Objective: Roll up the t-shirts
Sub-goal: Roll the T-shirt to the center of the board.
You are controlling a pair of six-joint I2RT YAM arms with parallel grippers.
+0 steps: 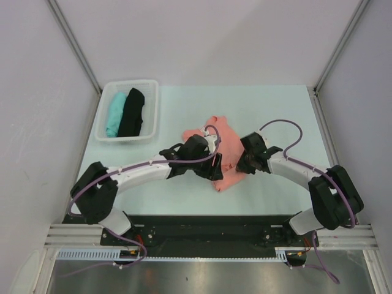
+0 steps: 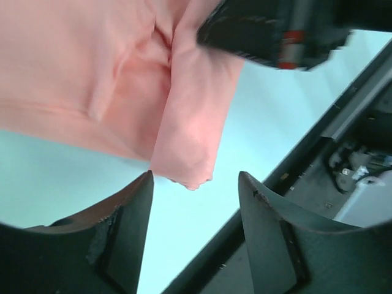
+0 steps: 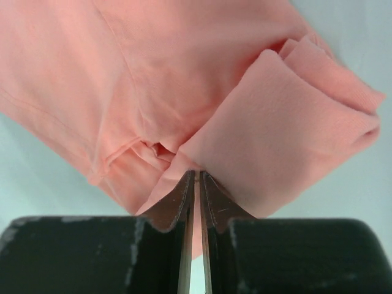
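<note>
- Lying bunched near the middle of the table (image 1: pixel 153 196): one salmon-pink t-shirt (image 1: pixel 225 138), partly folded over on itself, with the two arms meeting over its near side.
- Salmon-pink t-shirt, close views: a thick fold with a rounded end (image 3: pixel 294 141) stands up from flatter cloth; in the left wrist view a narrow folded corner (image 2: pixel 187 141) points towards the fingers.
- Right gripper (image 1: pixel 242 161): fingers (image 3: pixel 177 202) clenched almost together on a pinch of the salmon-pink t-shirt at the base of the thick fold; pink cloth shows in the slit between them.
- Left gripper (image 1: pixel 213 169): released, fingers (image 2: pixel 131 208) spread apart with nothing between them, just off the shirt's folded corner and over bare table.
- Basket (image 1: pixel 101 125), white, at the far left of the table, well apart from the arms.
- Teal t-shirt (image 1: pixel 114 113): rolled, in the basket's left half.
- Black t-shirt (image 1: pixel 131 113): rolled, in the basket beside the teal one, touching it.
</note>
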